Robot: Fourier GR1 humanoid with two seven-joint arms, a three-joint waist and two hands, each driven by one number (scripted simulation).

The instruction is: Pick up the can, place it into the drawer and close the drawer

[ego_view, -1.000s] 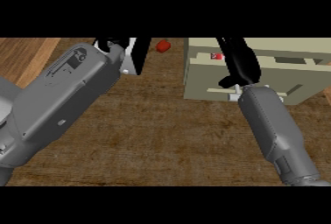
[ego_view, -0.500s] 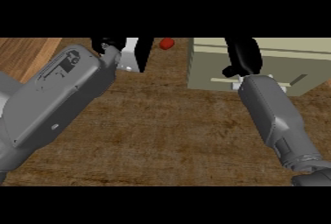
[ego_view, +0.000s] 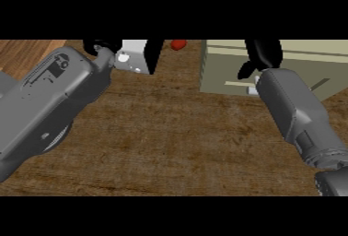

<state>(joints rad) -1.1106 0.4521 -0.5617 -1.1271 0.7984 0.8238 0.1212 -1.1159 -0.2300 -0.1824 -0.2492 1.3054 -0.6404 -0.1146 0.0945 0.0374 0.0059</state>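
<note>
Counter [ego_view: 176,147] fills most of my head view, a dark brown wood grain running side to side, with a paler wood strip [ego_view: 20,50] at the far left corner. My left forearm [ego_view: 54,106] is the biggest thing on it, lying as a diagonal from lower left up toward the top centre. The right forearm [ego_view: 299,115] is slimmer and climbs from the lower right corner. At upper right sits the beige drawer [ego_view: 224,69], its left edge upright in the view; I cannot tell if it is pulled out. The right robot hand [ego_view: 263,53] hangs over that box and is cut by the top edge, so I cannot tell whether it is apart or together. The left robot hand [ego_view: 153,54] is cropped too; same answer. Smallest is a red object other than the can [ego_view: 178,44], a sliver at the far edge, between the left robot hand and the drawer, near both, held by neither. Too little shows to read its long axis or heading. Bare counter lies between the forearms.
</note>
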